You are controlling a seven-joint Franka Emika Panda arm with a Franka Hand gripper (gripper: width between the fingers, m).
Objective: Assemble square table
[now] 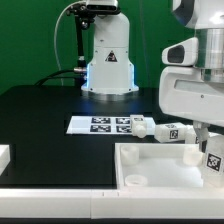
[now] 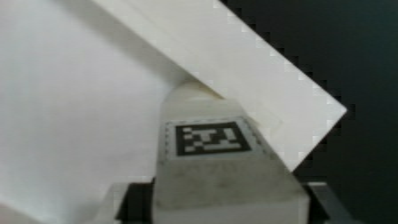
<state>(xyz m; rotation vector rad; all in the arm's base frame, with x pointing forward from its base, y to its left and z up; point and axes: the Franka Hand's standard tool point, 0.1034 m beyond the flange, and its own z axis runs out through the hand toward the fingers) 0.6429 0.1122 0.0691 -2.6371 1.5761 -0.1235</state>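
The square table top (image 1: 150,168) is a white tray with a raised rim and lies at the front right of the exterior view. My gripper (image 1: 207,148) is shut on a white leg (image 1: 213,157) with a black-and-white tag and holds it over the top's right side. In the wrist view the leg (image 2: 214,150) sits between my dark fingers (image 2: 139,202), its far end at the top's rim (image 2: 231,70). Three more loose legs (image 1: 160,129) lie on the black table just behind the top.
The marker board (image 1: 100,124) lies flat in the middle of the black table. The robot base (image 1: 108,60) stands at the back. A white block (image 1: 4,155) sits at the exterior view's left edge. A round socket (image 1: 132,181) shows in the top's near corner.
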